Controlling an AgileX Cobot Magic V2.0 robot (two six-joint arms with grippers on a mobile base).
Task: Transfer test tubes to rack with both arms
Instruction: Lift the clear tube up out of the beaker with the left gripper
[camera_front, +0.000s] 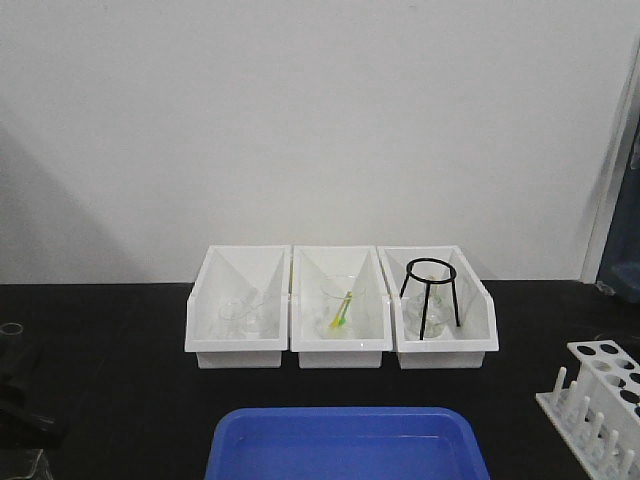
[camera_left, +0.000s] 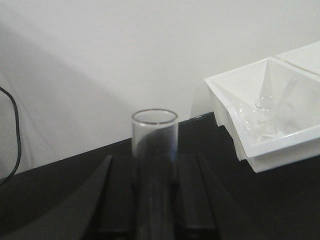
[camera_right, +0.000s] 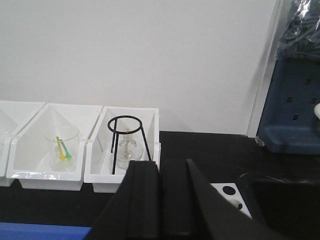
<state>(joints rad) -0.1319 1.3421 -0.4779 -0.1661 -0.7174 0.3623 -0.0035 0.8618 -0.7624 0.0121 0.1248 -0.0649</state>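
The test tube (camera_left: 154, 135) stands upright in the lower middle of my left wrist view, its open rim clear above the dark fingers. My left gripper (camera_left: 155, 172) is closed on it, one finger against each side. The rack (camera_front: 600, 385) sits at the lower right edge of the front view. Every hole I can see in it is empty, so I judge that no tube has been delivered and the whole carry across is left to do. My right gripper (camera_right: 160, 172) has its fingers drawn together on nothing, a corner of the rack just beyond them. Three white bins (camera_front: 340, 357) line the middle. I can read no label or writing anywhere.
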